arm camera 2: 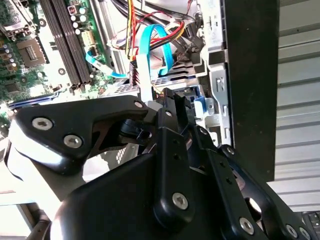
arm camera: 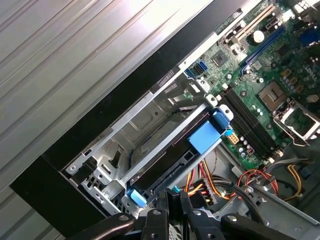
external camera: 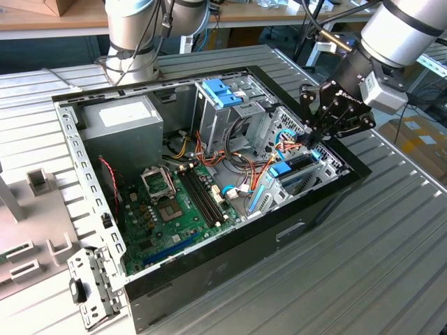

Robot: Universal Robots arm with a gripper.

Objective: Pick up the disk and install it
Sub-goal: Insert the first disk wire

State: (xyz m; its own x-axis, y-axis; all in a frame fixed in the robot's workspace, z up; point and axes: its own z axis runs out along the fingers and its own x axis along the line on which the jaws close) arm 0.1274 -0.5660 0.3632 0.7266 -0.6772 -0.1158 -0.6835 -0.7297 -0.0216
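The tool [external camera: 312,135] hangs low inside the open computer case [external camera: 209,265], at the corner on the exterior view's right, and its fingers are nearly closed, with what looks like cabling between them. The disk [arm camera: 165,160] already sits in the metal bay [arm camera: 145,122] near the case wall, so the tool seems placed to touch its end.

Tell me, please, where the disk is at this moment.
In the exterior view, the disk stands on edge in the bay at the computer case's right-hand end, just below the gripper and beside the motherboard.
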